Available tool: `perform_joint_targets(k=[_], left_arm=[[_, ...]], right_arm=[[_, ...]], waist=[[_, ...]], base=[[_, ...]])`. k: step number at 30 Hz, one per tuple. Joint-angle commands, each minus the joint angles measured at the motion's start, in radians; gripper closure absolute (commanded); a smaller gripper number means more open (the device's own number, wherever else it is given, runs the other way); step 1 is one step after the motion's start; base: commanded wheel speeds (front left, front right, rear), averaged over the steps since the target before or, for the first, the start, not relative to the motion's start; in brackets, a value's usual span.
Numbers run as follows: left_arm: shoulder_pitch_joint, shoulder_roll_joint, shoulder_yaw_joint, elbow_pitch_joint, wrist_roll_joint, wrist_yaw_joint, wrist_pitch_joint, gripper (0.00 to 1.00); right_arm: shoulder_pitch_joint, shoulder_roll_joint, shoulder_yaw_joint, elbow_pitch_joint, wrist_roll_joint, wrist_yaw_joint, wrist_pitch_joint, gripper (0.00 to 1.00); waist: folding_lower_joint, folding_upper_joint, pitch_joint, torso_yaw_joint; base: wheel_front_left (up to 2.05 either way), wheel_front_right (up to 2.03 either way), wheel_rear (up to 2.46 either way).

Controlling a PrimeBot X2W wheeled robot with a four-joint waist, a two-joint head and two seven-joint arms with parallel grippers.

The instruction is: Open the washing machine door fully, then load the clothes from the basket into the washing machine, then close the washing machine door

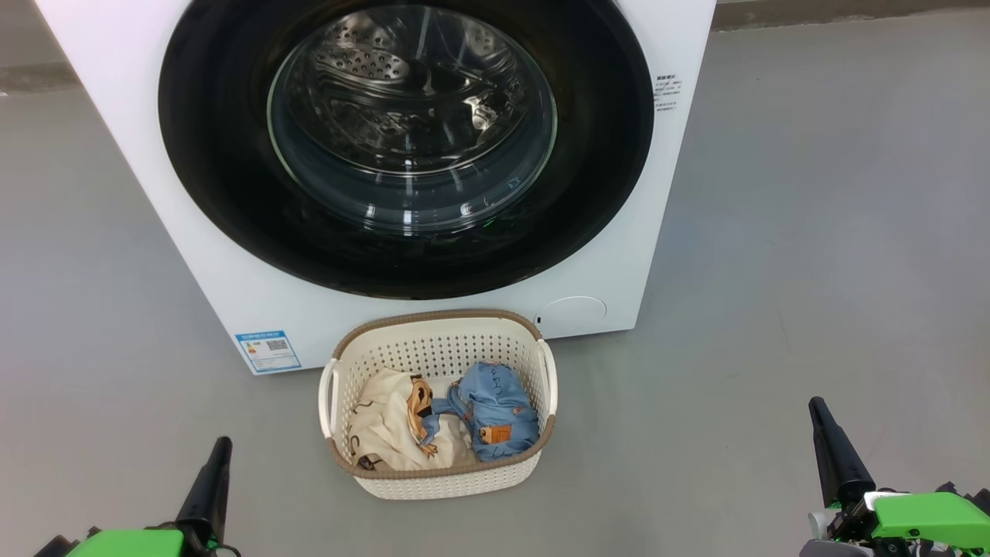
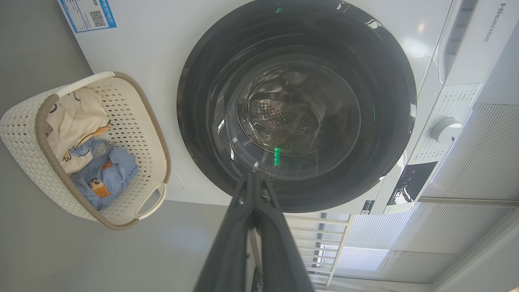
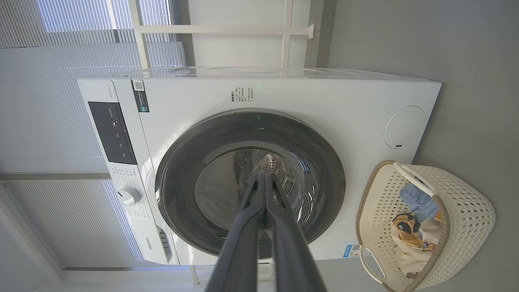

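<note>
Lost the top of the washing machine (image 1: 232, 294) and its door (image 1: 216, 155) past the head view's upper edge. Could not read the print on the blue sticker (image 1: 267, 350).

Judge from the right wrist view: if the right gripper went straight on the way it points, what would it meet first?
Probably the washing machine door, near its middle: the right gripper aims there with nothing visible between. Depth is unclear.
</note>
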Motion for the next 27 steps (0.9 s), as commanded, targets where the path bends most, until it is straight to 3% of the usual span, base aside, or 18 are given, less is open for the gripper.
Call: perform_joint_targets(k=[1, 27], left_arm=[[-0.045, 0.01, 0.034, -0.019, 0.014, -0.003, 0.002, 1.0], [-0.045, 0.01, 0.034, -0.019, 0.014, -0.003, 0.002, 1.0]], right_arm=[[-0.043, -0.007, 0.025, -0.024, -0.012, 0.002, 0.008, 1.0], [-0.043, -0.007, 0.025, -0.024, -0.012, 0.002, 0.008, 1.0]], waist=[[0.0, 0.0, 0.0, 0.0], [0.0, 0.0, 0.0, 0.0]], base=[[0.0, 0.0, 0.0], [0.0, 0.0, 0.0]])
